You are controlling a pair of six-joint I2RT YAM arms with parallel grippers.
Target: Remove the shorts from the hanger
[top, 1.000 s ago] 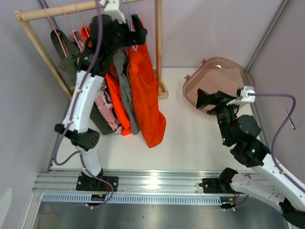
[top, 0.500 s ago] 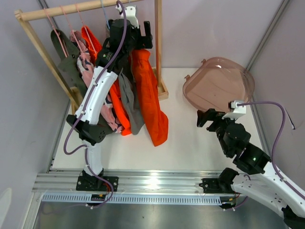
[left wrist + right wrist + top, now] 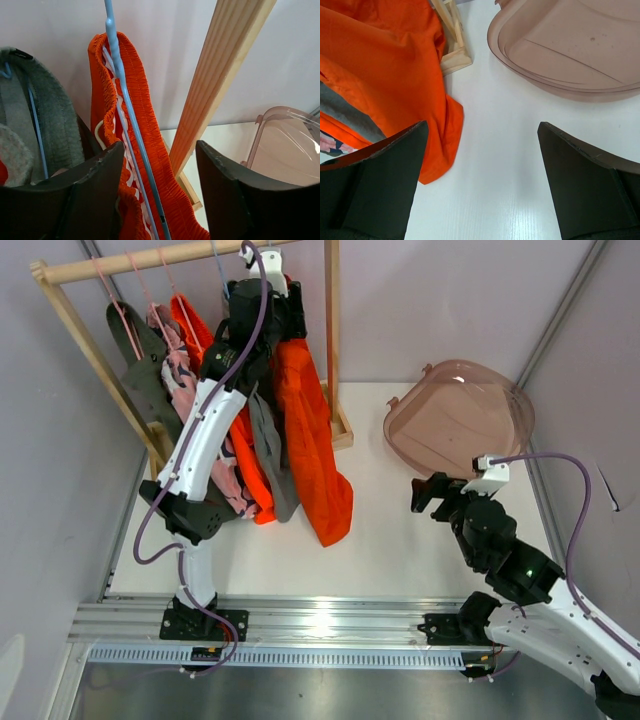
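Several shorts hang on a wooden rack [image 3: 333, 340] at the far left: dark olive [image 3: 140, 365], pink patterned [image 3: 178, 380], orange [image 3: 245, 455], grey [image 3: 270, 455], and the rightmost orange shorts [image 3: 310, 440]. In the left wrist view the rightmost orange shorts' elastic waistband [image 3: 145, 165] hangs on a blue hanger [image 3: 131, 125]. My left gripper [image 3: 160, 170] is open, its jaws on either side of that waistband and hanger near the rail [image 3: 285, 310]. My right gripper [image 3: 432, 492] is open and empty over the white table [image 3: 495, 165], right of the orange hem [image 3: 440, 135].
A translucent pink tub [image 3: 460, 415] lies at the back right, also in the right wrist view [image 3: 570, 50]. The rack's right wooden post [image 3: 220, 85] stands just right of my left gripper. Grey walls close in on both sides.
My left gripper lowered a little at the rightmost orange shorts. My right arm drew back from the pink tub toward the near side and lowered.
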